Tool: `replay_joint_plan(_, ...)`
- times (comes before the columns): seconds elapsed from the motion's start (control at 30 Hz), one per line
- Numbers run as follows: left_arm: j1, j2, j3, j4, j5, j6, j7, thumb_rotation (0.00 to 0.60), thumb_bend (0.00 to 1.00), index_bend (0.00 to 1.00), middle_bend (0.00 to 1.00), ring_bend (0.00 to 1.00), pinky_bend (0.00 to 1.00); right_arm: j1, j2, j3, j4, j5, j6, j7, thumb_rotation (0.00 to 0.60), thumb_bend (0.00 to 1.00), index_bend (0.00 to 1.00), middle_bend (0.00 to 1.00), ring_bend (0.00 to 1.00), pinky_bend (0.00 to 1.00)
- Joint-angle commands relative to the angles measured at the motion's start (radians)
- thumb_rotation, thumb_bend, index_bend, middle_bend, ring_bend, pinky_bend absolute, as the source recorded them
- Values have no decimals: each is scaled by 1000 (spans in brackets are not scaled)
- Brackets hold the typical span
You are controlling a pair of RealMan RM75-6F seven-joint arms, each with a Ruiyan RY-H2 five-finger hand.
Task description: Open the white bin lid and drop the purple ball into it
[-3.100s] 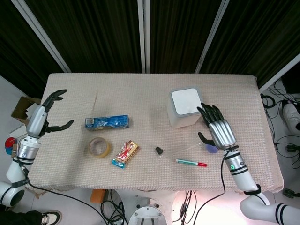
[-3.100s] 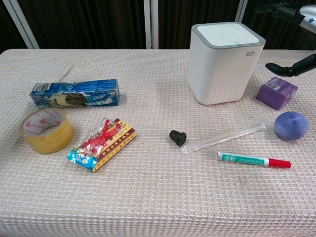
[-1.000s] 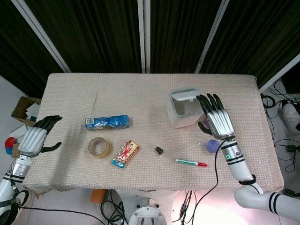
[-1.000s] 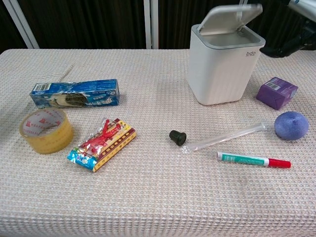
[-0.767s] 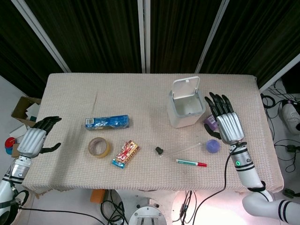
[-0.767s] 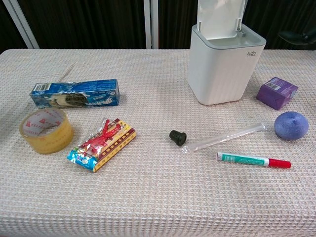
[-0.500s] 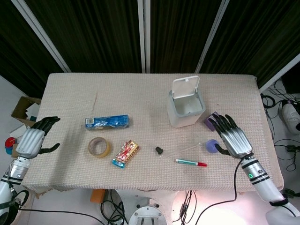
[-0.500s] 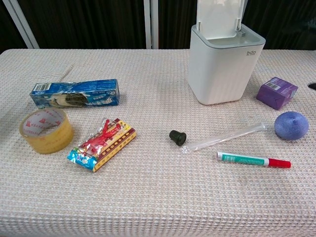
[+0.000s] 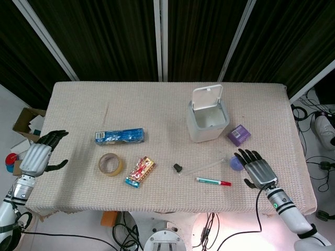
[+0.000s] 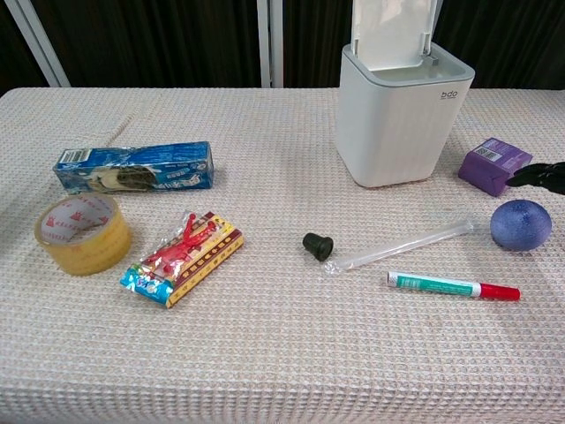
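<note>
The right hand (image 9: 258,171) is hovering with fingers spread and holding nothing, its fingertips (image 10: 538,175) reaching just above the purple ball (image 10: 520,224), which is resting on the table (image 9: 157,104) near the purple box (image 10: 493,164). The white bin (image 10: 402,115) is standing with its lid (image 9: 205,97) upright. The left hand (image 9: 37,158) is held open with its fingers over the table's left side.

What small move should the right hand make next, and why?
Probably lower the right hand onto the purple ball and close the fingers around it. The white bin already has its lid standing open, the ball lies on the table untouched, and the hand is open right beside it.
</note>
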Motion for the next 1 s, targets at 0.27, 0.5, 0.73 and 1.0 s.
replay_joint_plan(0.27, 2, -6, 2, 12, 1, 0, -10, 598, 225, 144, 129, 106, 226, -1, -90, 18, 91, 57, -18, -38, 600, 289, 0, 55, 6, 286)
replay_joint_plan(0.5, 1, -14, 3, 20, 1, -5, -16, 599, 225, 145, 129, 106, 226, -6, -125, 21, 138, 38, -8, -9, 600, 318, 32, 146, 75, 402)
replay_joint_plan(0.73, 0, -19, 6, 24, 1, -12, -21, 599, 225, 146, 129, 106, 226, -24, -164, 30, 184, -11, 60, 18, 600, 394, 386, 325, 246, 579)
replay_joint_plan(1.0, -2, -23, 7, 27, 3, -14, -22, 600, 225, 146, 129, 106, 226, -38, -166, 41, 190, -54, 118, 34, 600, 427, 619, 481, 410, 660)
